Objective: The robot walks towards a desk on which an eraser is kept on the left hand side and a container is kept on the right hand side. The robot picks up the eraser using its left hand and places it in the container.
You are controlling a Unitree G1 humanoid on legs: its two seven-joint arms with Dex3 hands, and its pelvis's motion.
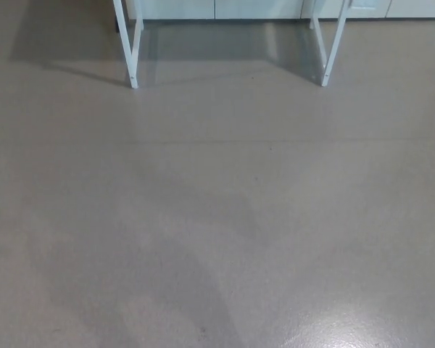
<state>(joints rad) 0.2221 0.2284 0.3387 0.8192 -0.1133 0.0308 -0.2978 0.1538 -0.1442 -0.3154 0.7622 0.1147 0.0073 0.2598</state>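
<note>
Looking down at grey floor (217, 217) w/ soft shadows and a glare patch bottom right. Two white desk legs (130, 51) stand at top, pale cabinet fronts (225, 9) behind. Neither of my hands shows, so can't tell their state; eraser & container out of frame.

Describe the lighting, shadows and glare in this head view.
Head view: soft, even light on the grey floor; a bright glare patch at bottom right; faint broad shadows across the centre and left, darker ones behind the white desk legs; image slightly soft, no strong blur.
</note>
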